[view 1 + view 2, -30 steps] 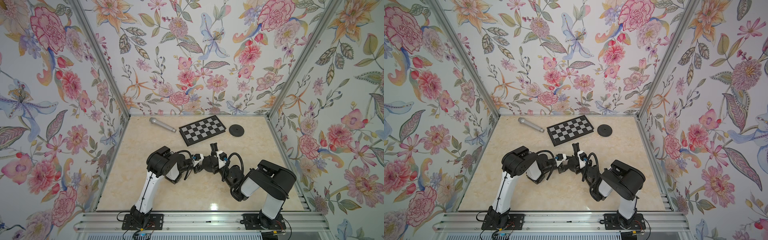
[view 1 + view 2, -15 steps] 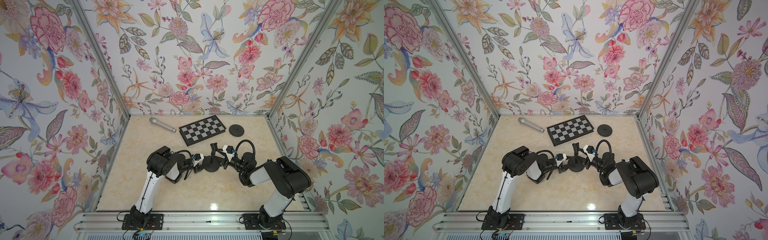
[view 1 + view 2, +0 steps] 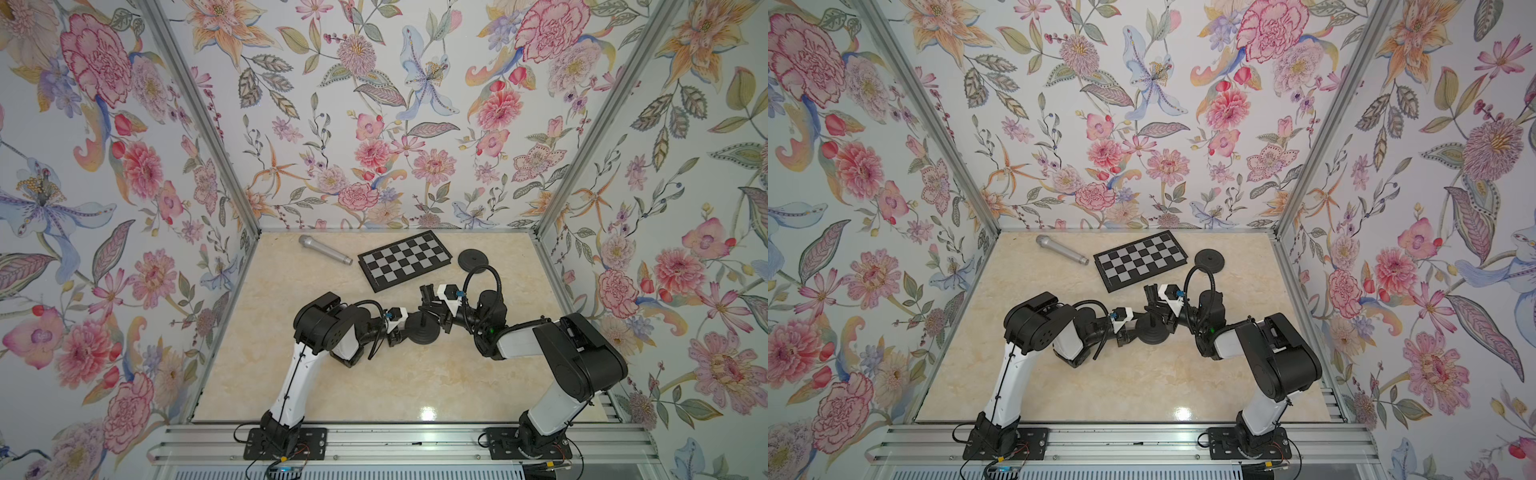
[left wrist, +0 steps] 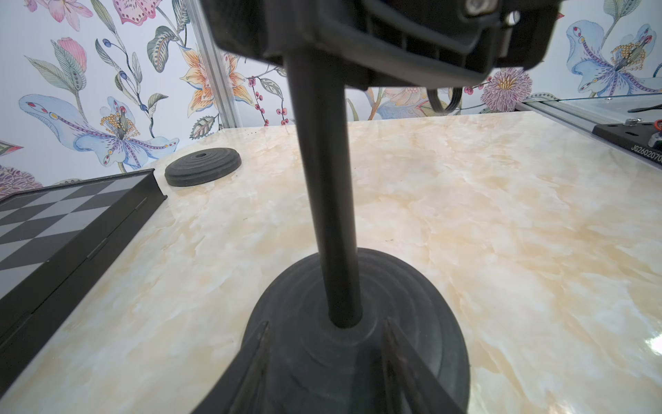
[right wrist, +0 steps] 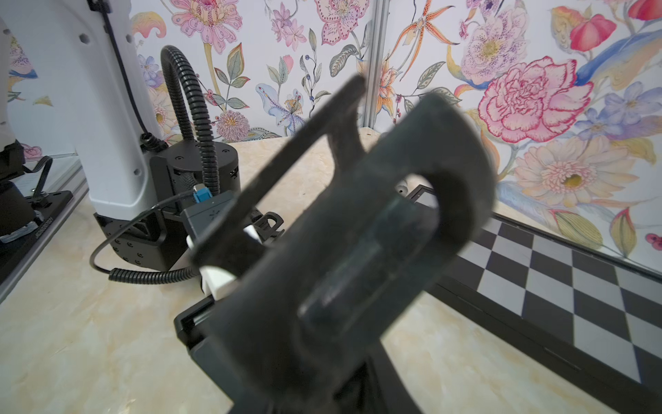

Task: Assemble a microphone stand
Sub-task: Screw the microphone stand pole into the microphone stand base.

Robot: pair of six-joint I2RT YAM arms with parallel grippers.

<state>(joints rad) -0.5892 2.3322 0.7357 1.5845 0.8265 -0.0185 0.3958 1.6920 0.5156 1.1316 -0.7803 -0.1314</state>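
Microphone-stand base, ribbed disc, under left gripper's part-open fingers; matte pole upright; right gripper at blurred clip, grip unclear.

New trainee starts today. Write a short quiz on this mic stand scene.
1. True or false: the mic lies on the table, not in the clip.
2. What lies between the mic and the spare base?
3. The left gripper is at: A the mic, B the base with the pole, C the spare base.
Key: 1 true. 2 the chessboard. 3 B.
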